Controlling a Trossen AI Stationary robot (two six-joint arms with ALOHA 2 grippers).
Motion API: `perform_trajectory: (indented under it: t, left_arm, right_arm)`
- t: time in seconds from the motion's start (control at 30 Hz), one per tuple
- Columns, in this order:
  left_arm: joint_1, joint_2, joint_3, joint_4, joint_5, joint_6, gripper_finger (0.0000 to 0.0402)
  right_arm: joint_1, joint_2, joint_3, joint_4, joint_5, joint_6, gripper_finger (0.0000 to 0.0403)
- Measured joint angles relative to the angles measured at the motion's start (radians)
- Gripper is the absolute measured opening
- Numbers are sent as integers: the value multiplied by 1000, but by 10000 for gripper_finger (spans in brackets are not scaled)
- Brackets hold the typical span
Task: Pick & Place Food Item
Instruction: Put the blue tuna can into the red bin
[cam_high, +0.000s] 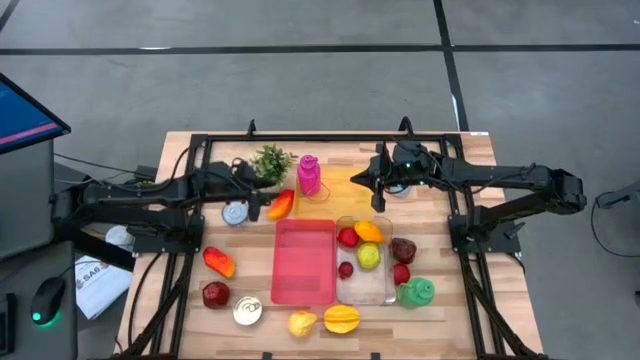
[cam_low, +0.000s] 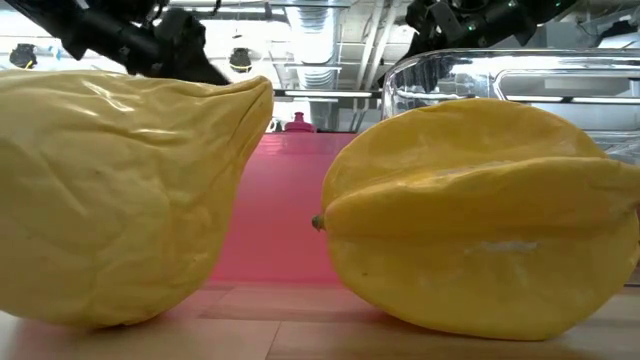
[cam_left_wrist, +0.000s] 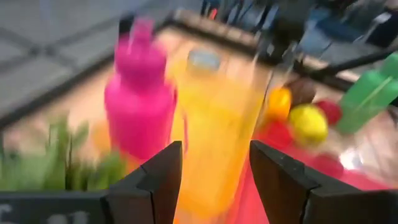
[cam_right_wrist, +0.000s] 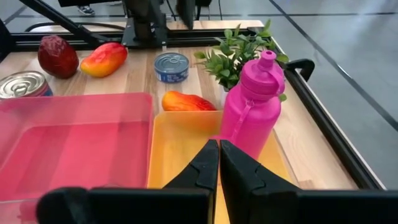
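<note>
While the left gripper (cam_high: 262, 203), fingers apart and empty, hangs just left of the pink bottle (cam_high: 309, 175), the right gripper (cam_high: 377, 197) waits right of it, fingers together.

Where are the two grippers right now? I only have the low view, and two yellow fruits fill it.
Observer: The left gripper hangs over the back of the table, beside an orange-red fruit. It is open and holds nothing.
Operator: And the right one?
Observer: The right gripper is shut on nothing, above the yellow tray and near the pink bottle.
Operator: Is anything in the clear tub?
Observer: Yes, the clear tub already holds several fruits: red, orange and yellow-green.
</note>
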Motion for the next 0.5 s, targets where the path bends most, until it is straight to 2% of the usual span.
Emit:
perform_trajectory:
  t: [0.27, 0.33, 0.5]
  left_arm:
    - [-136, 4, 0, -420, -190, -310, 177]
    - [-167, 5, 0, -516, -209, -391, 177]
    - [-220, 4, 0, -635, -214, -501, 177]
  right_arm:
    - [0, 0, 1, -28, 0, 0, 10]
    - [0, 0, 1, -32, 0, 0, 10]
    - [0, 0, 1, -32, 0, 0, 10]
